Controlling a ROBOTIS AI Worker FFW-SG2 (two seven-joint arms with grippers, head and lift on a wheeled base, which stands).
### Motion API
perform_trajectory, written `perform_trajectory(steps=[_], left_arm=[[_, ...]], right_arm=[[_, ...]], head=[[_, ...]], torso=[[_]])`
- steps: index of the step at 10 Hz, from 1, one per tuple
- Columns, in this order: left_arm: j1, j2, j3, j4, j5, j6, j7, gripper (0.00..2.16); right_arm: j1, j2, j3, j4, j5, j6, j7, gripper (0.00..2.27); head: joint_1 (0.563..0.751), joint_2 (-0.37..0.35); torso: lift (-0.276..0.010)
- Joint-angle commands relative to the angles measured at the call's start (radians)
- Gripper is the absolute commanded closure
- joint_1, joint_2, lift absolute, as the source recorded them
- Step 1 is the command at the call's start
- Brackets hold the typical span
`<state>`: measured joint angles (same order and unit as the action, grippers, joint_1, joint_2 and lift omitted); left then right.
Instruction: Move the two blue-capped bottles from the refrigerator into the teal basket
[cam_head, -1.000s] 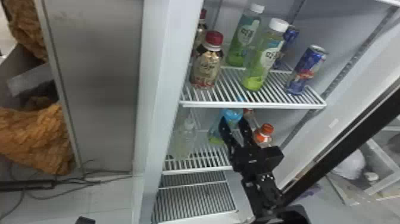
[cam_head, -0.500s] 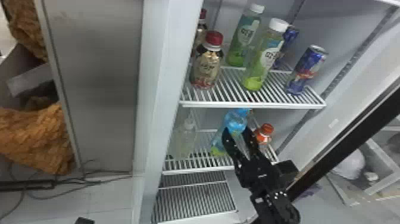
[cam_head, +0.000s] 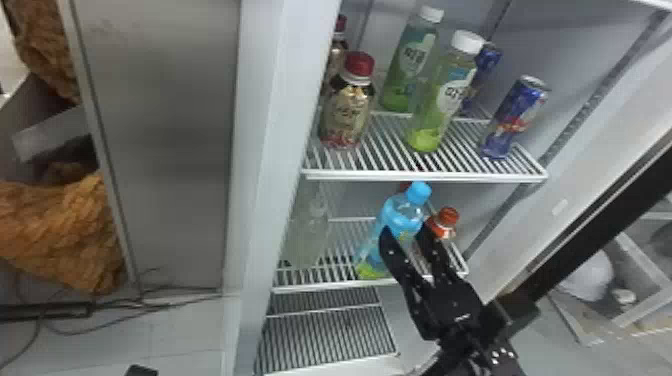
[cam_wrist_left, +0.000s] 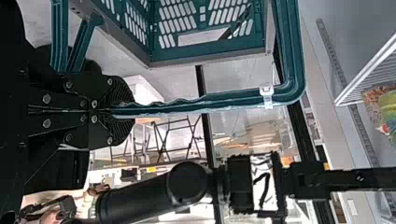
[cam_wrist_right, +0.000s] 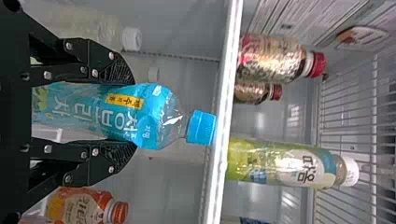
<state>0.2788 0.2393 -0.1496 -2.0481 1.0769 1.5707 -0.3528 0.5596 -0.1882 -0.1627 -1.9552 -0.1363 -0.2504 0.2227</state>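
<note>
Right jaws clamp a blue-capped bottle (cam_wrist_right: 126, 114), left jaws the teal basket's handle (cam_wrist_left: 233, 101)

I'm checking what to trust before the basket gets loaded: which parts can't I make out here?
- Teal basket: cut off by the left wrist view's top edge, so its full inside can't be checked.
- Blue-capped bottle: its base, behind the right gripper in the right wrist view.
- Orange-capped bottle: lower body, hidden by that gripper in the head view.
- Rear can: partly behind the nearer white-capped bottle, head view.
</note>
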Motion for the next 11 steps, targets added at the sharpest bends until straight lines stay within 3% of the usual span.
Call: perform_trajectory(steps=[1, 5, 11], left_arm=[[0.003, -0.002, 0.002, 0.000, 0.000, 0.001, 0.000, 1.20], [0.006, -0.002, 0.004, -0.002, 0.000, 0.001, 0.000, 1.20], [0.016, 0.006, 0.007, -0.002, -0.003, 0.001, 0.000, 1.20]], right_arm=[[0.081, 0.007, -0.018, -0.108, -0.002, 0.061, 0.026, 0.76], [0.233, 0.019, -0.061, -0.363, -0.011, 0.258, 0.145, 0.76], [0.334, -0.020, -0.092, -0.616, -0.039, 0.621, 0.300, 0.76]], head=[[0.695, -0.350], [0.695, -0.350], [0.695, -0.350]], torso=[[-0.145], [-0.145], [-0.145]])
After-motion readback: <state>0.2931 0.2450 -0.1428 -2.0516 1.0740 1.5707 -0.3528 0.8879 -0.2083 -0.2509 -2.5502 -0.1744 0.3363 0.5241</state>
